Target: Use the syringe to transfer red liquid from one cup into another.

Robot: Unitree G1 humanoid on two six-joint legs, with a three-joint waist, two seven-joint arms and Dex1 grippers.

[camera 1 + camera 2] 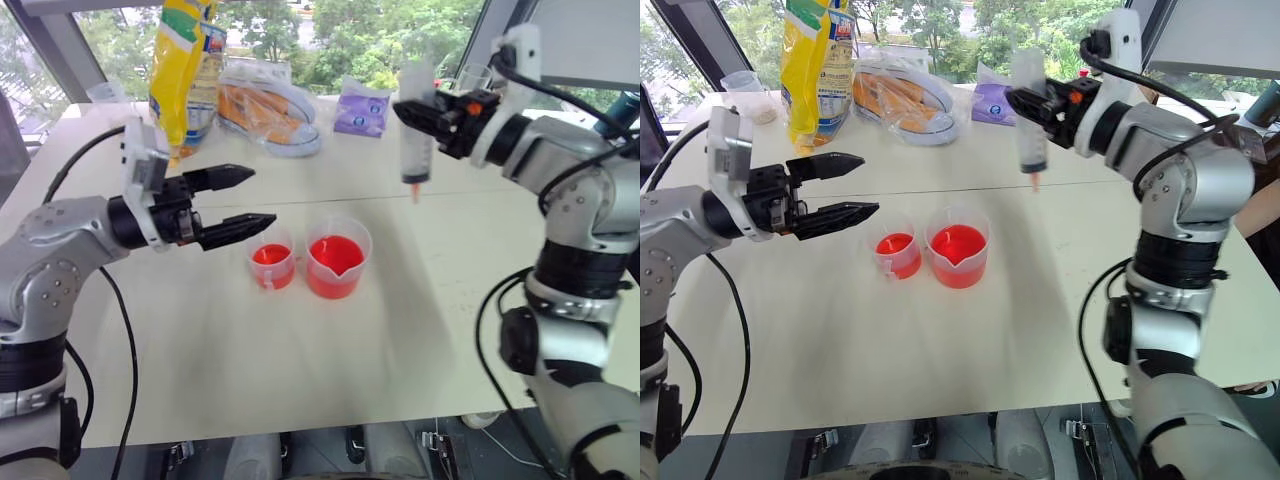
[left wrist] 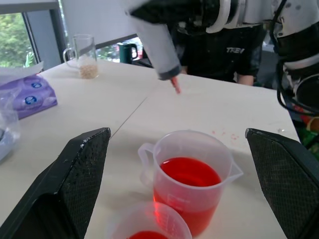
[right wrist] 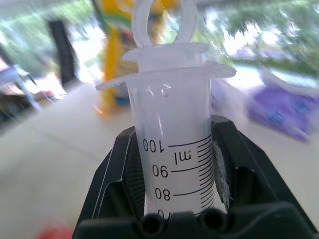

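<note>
Surface: we work over a pale table (image 1: pixel 200 350) by a window, with a yellow bag (image 1: pixel 183 60) at the far edge.
Landmark: we take the spouted beaker (image 1: pixel 337 255) of red liquid (image 1: pixel 335 253) as our reference.
Smaller cup (image 1: pixel 272 262): it stands touching or just beside the beaker, on our left-arm side, and also holds some red.
Syringe (image 1: pixel 416 125): it hangs upright, orange tip down, above and beyond the beaker, toward our right arm.
Right gripper (image 3: pixel 172 172): clamped on the syringe barrel near its flange.
Left gripper (image 1: pixel 258 198): jaws wide, empty, just beside the smaller cup.
Coming move: we judge that the tip must come toward us and down into the beaker; our right arm carries it.
</note>
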